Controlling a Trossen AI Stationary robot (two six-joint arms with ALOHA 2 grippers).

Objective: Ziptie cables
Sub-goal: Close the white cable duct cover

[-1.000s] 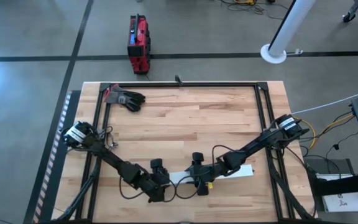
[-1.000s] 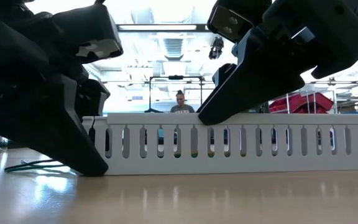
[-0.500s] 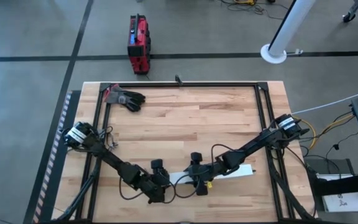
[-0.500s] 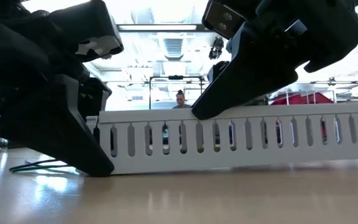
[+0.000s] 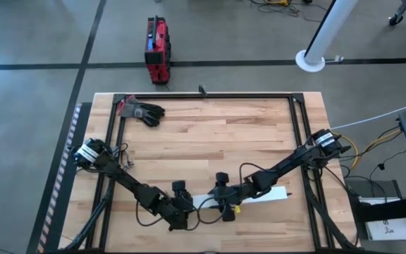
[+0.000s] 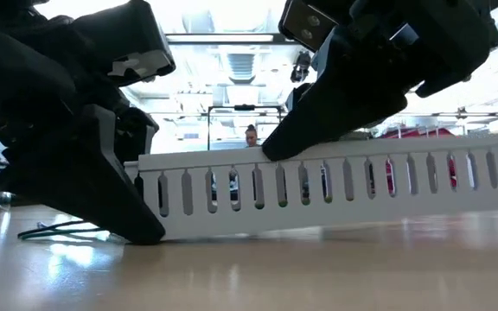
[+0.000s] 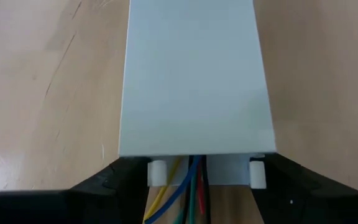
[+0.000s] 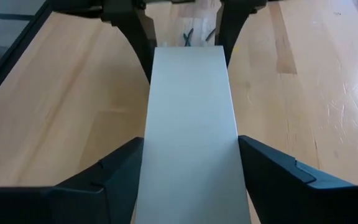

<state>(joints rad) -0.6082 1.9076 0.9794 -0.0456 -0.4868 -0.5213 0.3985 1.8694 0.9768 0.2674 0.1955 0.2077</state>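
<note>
Both arms meet at the near edge of the wooden table (image 5: 210, 137), working on a long white slotted duct (image 6: 335, 186) that lies between them. The left gripper (image 5: 180, 208) pinches the duct's left end, its two dark fingers (image 7: 114, 180) pressed against either side wall. The right gripper (image 5: 224, 201) holds the duct further along to the right, its fingers (image 8: 120, 168) set against both long sides of the white cover.

In the low view the duct is tilted: its left end rests on the table by the left gripper, while the right end stands clear of the wood (a thin gap shows beneath it).

The cables (image 7: 188, 202) run inside the duct. The left wrist view shows them coming out of the open end between the gripper's fingers: yellow, blue, green, red and a dark one, side by side. A few more thin dark and greenish wires (image 6: 54, 230) lie loose on the table just left of the left gripper.

At the far left corner of the table lies a black glove (image 5: 143, 111). Beyond the table, a red case (image 5: 156, 49) stands on the floor, and a person (image 6: 250, 138) shows far behind the duct in the low view.
</note>
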